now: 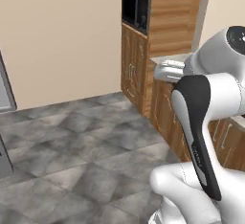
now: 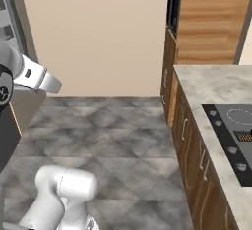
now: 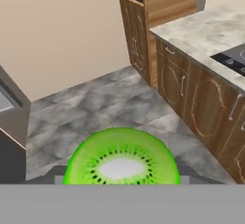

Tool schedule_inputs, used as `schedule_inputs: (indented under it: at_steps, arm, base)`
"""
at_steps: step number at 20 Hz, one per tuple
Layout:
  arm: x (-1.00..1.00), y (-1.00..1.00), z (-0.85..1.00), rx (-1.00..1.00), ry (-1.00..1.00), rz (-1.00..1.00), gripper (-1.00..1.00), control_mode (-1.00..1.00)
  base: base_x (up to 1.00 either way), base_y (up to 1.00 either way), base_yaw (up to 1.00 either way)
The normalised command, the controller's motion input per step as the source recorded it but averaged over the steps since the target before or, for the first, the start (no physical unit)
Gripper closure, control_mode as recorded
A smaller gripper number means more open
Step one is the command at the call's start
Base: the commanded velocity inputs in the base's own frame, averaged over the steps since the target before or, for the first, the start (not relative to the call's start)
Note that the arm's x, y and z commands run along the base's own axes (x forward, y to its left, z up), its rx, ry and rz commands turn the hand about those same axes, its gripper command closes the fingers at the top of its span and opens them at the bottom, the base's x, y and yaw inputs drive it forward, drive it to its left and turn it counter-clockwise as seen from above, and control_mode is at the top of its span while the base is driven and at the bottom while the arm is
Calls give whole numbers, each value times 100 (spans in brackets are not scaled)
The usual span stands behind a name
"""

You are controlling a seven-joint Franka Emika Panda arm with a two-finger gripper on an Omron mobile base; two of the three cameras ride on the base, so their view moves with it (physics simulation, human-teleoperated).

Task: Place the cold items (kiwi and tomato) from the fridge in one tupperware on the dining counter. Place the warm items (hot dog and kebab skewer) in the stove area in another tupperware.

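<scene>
While no container shows in any of the views, the hand view has a halved kiwi [image 3: 122,157] sitting at six o'clock, right at the gripper [image 3: 122,176], between its dark finger tips, whose edges peek out on either side of the fruit. The jaws stand partly apart, closed onto the kiwi. Its cut face looks bright green, with a pale white centre ringed by tiny black seeds. Beyond the fruit lies a grey tiled floor [image 3: 95,108]. Wooden cabinets [image 3: 196,103] under a speckled stone counter [image 3: 201,31] run off toward two o'clock, with a black cooktop [image 2: 236,135] set in the counter.
</scene>
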Motion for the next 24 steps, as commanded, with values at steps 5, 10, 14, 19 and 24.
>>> schedule_inputs:
  at_steps: [5,10,14,19,24]
  arm:
    - [0,0,0,0,0,0,100,100]
    - [0,0,0,0,0,0,100,100]
    - [0,0,0,0,0,0,100,100]
    - [0,0,0,0,0,0,100,100]
    - [0,0,0,0,0,0,100,100]
  base:
    - [-100,-49,-35]
    - [-100,-51,-36]
    - [-100,-58,-38]
    - [-83,-75,-35]
    - [-7,-100,-14]
